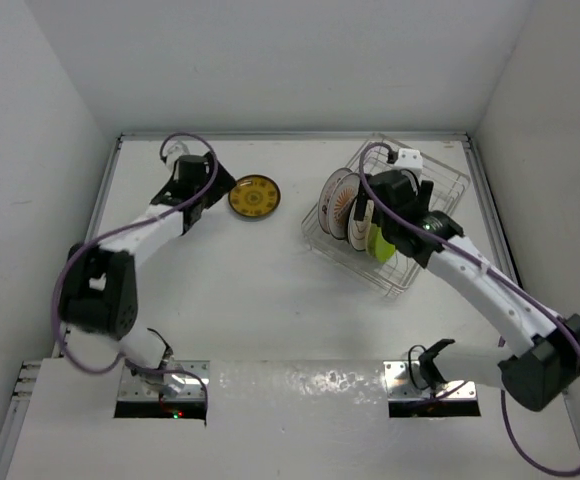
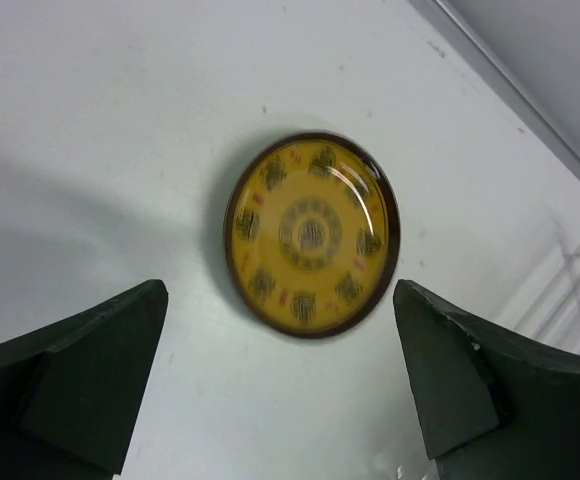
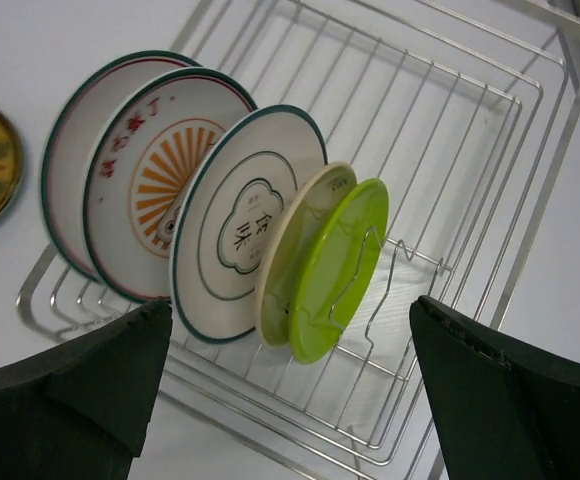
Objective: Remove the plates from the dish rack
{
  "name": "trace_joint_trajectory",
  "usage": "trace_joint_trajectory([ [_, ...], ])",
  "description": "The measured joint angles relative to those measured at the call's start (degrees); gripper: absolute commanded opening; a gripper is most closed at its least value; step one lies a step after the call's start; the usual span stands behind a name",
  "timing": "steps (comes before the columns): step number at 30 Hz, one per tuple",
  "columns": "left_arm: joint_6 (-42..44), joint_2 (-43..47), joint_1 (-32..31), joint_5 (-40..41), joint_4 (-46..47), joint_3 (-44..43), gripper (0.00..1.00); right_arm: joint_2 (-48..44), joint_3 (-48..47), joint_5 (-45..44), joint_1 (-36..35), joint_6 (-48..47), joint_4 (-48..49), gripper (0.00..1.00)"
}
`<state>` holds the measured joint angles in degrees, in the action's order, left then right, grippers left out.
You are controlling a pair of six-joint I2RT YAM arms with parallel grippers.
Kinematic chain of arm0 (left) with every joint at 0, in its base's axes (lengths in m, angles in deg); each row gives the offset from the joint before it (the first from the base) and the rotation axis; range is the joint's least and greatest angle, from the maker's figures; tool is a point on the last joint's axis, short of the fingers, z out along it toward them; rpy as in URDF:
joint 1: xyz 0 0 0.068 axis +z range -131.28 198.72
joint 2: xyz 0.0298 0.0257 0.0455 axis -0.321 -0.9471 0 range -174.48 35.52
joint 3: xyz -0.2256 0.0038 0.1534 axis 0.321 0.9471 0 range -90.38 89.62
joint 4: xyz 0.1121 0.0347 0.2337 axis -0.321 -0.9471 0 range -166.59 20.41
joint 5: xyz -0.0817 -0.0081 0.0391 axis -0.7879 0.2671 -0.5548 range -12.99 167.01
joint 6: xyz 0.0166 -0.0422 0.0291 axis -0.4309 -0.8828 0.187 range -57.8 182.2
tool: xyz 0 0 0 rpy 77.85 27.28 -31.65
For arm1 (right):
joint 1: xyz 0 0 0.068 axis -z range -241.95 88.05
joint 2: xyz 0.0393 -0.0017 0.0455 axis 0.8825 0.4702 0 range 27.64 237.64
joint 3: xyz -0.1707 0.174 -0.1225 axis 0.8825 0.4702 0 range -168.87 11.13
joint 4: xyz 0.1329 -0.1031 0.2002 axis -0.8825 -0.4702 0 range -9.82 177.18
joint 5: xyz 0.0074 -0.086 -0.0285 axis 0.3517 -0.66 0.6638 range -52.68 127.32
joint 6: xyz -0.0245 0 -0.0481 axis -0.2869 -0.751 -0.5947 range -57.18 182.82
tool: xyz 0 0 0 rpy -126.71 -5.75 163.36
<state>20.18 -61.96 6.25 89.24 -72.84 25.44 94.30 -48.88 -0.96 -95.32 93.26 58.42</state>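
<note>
One plate is out and five are left, as far as the views show. The yellow plate (image 2: 310,235) lies flat on the table (image 1: 270,300), far side, left of centre and well apart from the rack (image 3: 450,130), so that one counts as unloaded. The L gripper (image 2: 280,385) hangs just short of it w/ jaws spread wide and nothing btwn them. The plate sits ahead of the fingertips and touches neither, so the L arm carries no load.

The rack sits at the far right of the table, skewed at an angle. Five plates stand on edge in it, in a row along the prongs:
- outer white plate (image 3: 68,170)
- sunburst plate (image 3: 155,180)
- teal-rim plate (image 3: 240,230)
- tan plate (image 3: 295,250)
- lime plate (image 3: 345,265)

They lean close together, and the tan and lime plates nearly touch. Can't tell if anything hides behind the outer white one.

The R gripper (image 3: 290,400) hovers over the rack on the lime end, jaws as wide as they go, holding nothing. The lime plate is nearest, roughly in line w/ the gap, and no contact shows.

Judgement: it is early in the job, w/ most of the work left. The lime plate looks like the easiest next pick for the R arm, since it is the end plate w/ open rack beside it. The tight pack may make it hard to get a finger in btwn plates.
</note>
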Motion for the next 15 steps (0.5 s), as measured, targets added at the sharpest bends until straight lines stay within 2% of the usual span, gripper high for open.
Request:
trace_joint_trajectory([
  [5,1.3,20.6,-0.8,-0.2,-0.9,13.5,0.93,8.5,-2.8,0.8,6.6,4.4,0.0,0.86],
  [6,1.5,23.4,-1.0,-0.4,-1.6,15.0,0.93,9.9,-3.1,0.8,7.7,5.4,0.0,0.81],
  [9,2.2,29.4,-1.1,-1.3,-3.1,19.5,0.93,12.6,-2.8,0.8,10.7,8.2,0.7,0.7],
  [15,3.9,37.6,-1.1,-2.0,-7.7,24.2,0.93,11.8,3.5,2.6,13.7,10.8,7.7,0.62],
])
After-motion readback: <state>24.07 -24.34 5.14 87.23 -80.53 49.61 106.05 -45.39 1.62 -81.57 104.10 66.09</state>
